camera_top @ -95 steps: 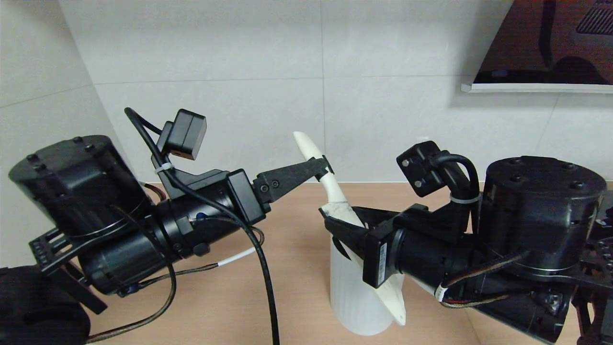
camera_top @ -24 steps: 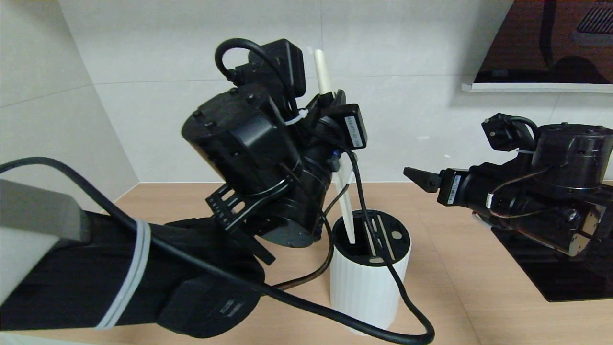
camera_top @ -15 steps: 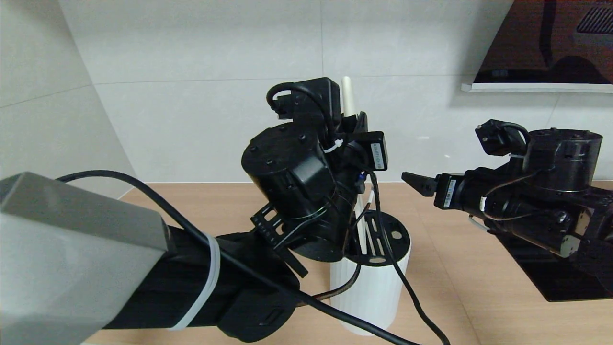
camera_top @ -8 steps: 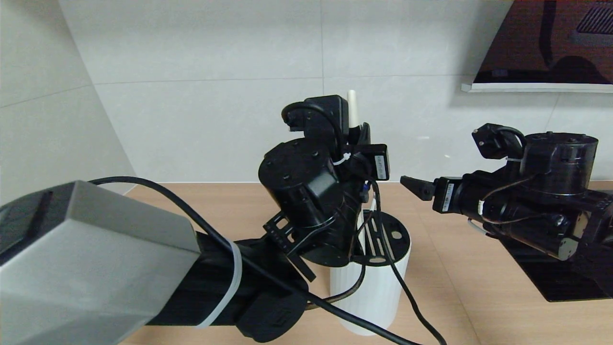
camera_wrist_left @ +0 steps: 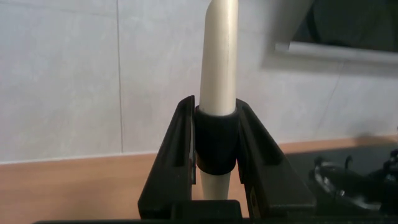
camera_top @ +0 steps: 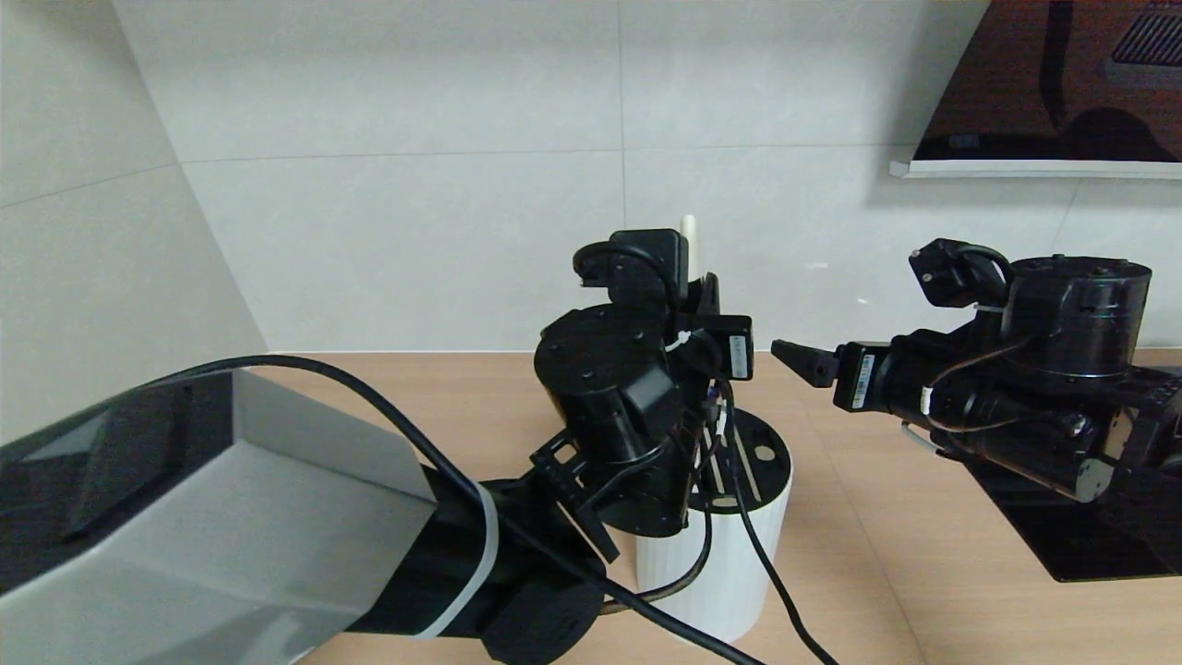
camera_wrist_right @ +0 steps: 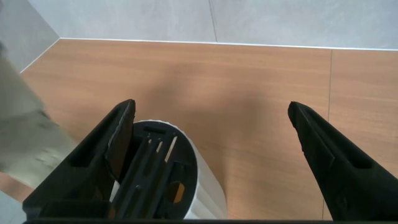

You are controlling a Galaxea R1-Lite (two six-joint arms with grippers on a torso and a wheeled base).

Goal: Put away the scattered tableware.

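Observation:
A cream-handled utensil (camera_top: 688, 228) stands upright over the white ribbed holder (camera_top: 739, 563), which has a black slotted lid (camera_top: 763, 453). My left gripper (camera_top: 704, 288) is shut on the utensil's handle (camera_wrist_left: 219, 68), well above the lid. The wrist hides the utensil's lower end and the slot it meets. In the left wrist view the left gripper (camera_wrist_left: 215, 121) clamps the handle between dark pads. My right gripper (camera_top: 796, 356) hangs to the right of the holder, level with the left gripper. The right gripper (camera_wrist_right: 211, 155) is open and holds nothing, with the holder (camera_wrist_right: 168, 180) below it.
The wooden counter (camera_top: 443, 397) runs back to a tiled wall. A black hob (camera_top: 1062, 536) lies at the right, under a dark range hood (camera_top: 1062, 83). The left arm's cables (camera_top: 766, 573) hang in front of the holder.
The left gripper has come down with the utensil, so its handle tip stands much lower. The right gripper, earlier on the utensil's lower end, has let go and drawn back right.

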